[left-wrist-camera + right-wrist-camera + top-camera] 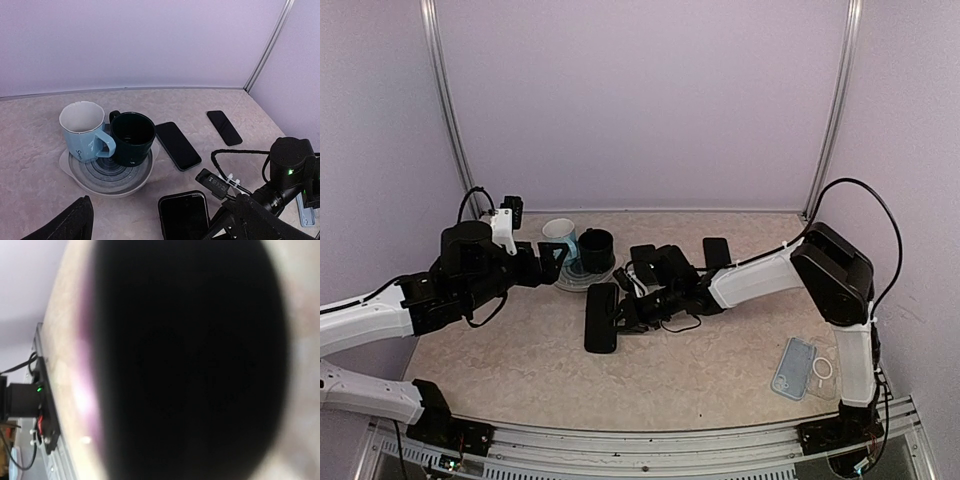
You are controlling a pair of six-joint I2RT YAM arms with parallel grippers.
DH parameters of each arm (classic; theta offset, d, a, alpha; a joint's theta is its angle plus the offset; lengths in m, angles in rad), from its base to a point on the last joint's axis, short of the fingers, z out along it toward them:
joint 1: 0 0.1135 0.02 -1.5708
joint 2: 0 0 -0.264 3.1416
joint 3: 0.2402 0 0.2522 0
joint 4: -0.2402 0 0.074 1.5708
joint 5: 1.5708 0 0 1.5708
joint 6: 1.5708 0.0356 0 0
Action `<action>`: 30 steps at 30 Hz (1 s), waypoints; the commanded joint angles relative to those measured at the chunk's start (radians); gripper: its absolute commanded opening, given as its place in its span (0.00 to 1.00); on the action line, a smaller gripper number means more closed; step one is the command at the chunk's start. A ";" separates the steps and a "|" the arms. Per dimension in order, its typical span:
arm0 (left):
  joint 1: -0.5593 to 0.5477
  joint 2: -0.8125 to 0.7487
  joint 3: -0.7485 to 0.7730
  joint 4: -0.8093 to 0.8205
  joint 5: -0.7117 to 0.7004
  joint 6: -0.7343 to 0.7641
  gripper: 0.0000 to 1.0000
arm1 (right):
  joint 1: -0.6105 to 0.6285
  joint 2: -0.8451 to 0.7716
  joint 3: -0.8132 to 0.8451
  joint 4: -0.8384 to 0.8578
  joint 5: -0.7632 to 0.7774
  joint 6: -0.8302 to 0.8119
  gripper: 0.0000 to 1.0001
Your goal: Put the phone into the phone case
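Right gripper point(626, 308) pressed together, apparently pinching the right edge of the phone point(601, 318) at mid-table. Its wrist view is filled by a dark slab, likely that phone. Left gripper point(552, 262) spread wide and empty, just beside the pale blue mug point(596, 245). Phone case point(793, 367) lies well apart, near the right arm's base.

Judgement: carry the phone low and level to the case, seat one corner first, then press flat. The left arm could steady the case.

Pale blue mug point(82, 131) and dark mug point(132, 137) on plate point(112, 181)
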 commanded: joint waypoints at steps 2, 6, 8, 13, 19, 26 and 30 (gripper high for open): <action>0.022 0.034 0.000 -0.003 0.046 -0.021 0.96 | 0.017 0.067 0.067 0.083 -0.055 0.094 0.00; 0.042 0.052 -0.013 0.009 0.059 -0.024 0.96 | -0.004 0.115 0.080 0.025 -0.065 0.057 0.06; 0.048 0.064 -0.013 0.015 0.060 -0.024 0.96 | -0.020 0.122 0.074 0.016 -0.066 0.048 0.12; 0.058 0.101 -0.006 0.048 0.077 -0.033 0.97 | -0.043 0.103 0.069 -0.091 -0.028 -0.031 0.30; 0.070 0.194 0.056 0.082 0.103 -0.019 0.97 | -0.078 0.018 0.141 -0.419 0.083 -0.213 0.35; 0.074 0.360 0.142 0.134 0.158 -0.007 0.97 | -0.117 -0.246 0.069 -1.003 0.523 -0.243 0.36; 0.075 0.448 0.220 0.117 0.210 0.008 0.97 | -0.170 -0.408 -0.042 -1.207 0.706 -0.136 0.42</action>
